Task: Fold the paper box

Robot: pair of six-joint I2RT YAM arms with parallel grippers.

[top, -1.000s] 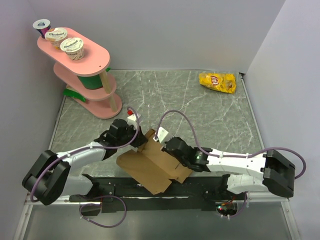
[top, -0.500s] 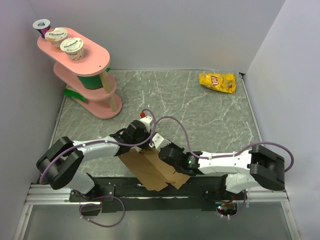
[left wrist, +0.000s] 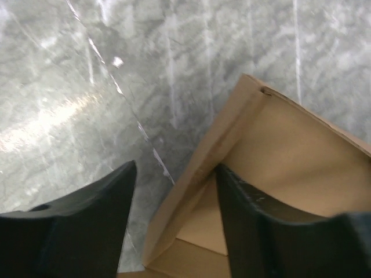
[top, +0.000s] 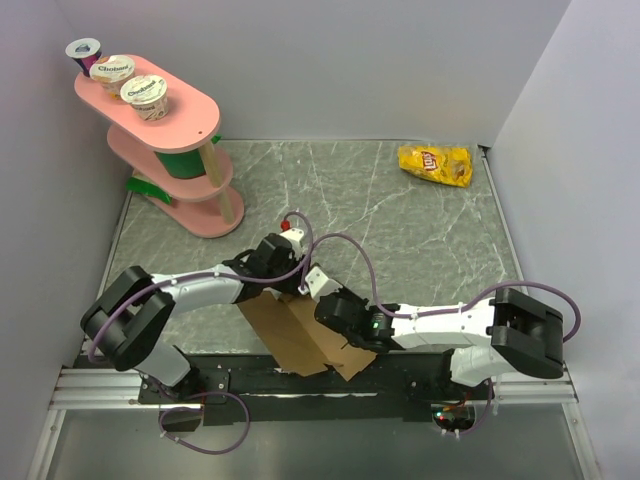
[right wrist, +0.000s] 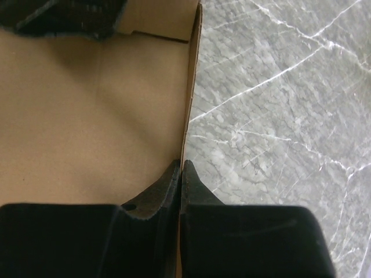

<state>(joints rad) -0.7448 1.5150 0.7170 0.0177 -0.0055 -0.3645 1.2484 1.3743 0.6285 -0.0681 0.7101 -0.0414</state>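
**While the right gripper pinches the box, the left gripper stands open**

Where the table meets its near edge, the box lies partly folded between both arms. The right gripper has its fingers pressed together on a thin cardboard edge, clamping it. Just beyond, the left gripper has its fingers apart, straddling a raised wall of the box: one finger is inside and the other is over bare table. Farther back, a shelf stands at the left. A chip bag lies at the far right, well apart from the box.
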